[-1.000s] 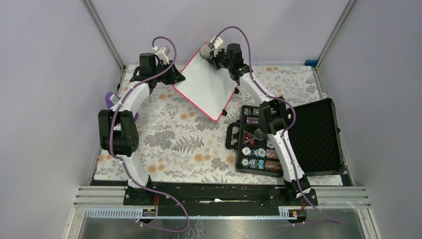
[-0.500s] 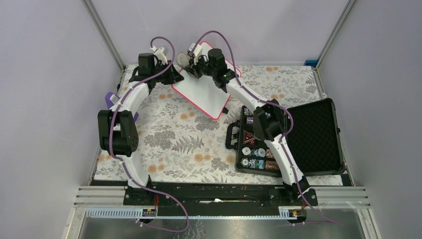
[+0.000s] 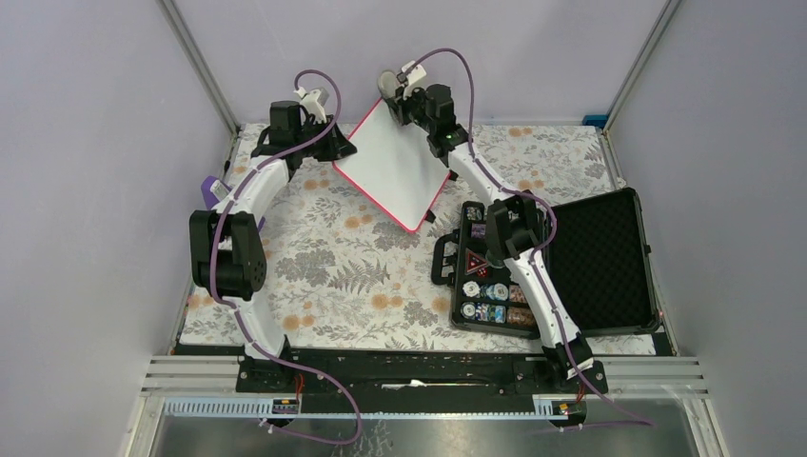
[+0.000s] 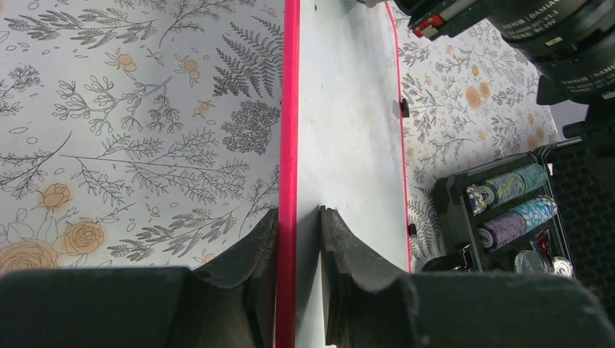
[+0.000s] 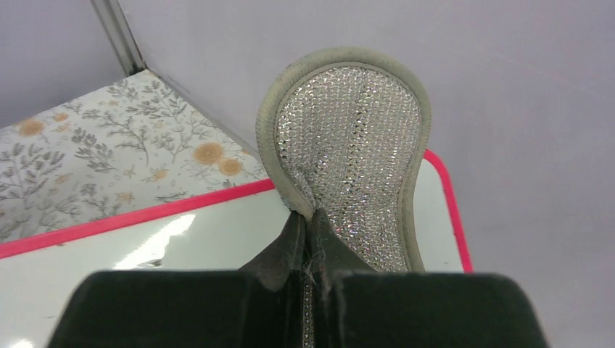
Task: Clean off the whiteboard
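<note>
The whiteboard (image 3: pixel 395 162), white with a pink rim, sits tilted at the back middle of the table; its face shows no writing. My left gripper (image 3: pixel 335 149) is shut on its left edge; in the left wrist view the fingers (image 4: pixel 257 254) clamp the pink rim of the whiteboard (image 4: pixel 348 130). My right gripper (image 3: pixel 398 95) is shut on a grey glittery sponge pad (image 3: pixel 388 84) at the board's far corner. In the right wrist view the sponge pad (image 5: pixel 348 152) stands up above the whiteboard (image 5: pixel 145 239).
An open black case (image 3: pixel 561 262) of poker chips lies at the right, close to the board's near corner. A floral cloth (image 3: pixel 333 276) covers the table. Grey walls and metal posts (image 3: pixel 195 62) close in the back.
My right gripper with the sponge swept left across the board's top, then came back right to the far corner. The left gripper kept its hold; the board shifted slightly.
</note>
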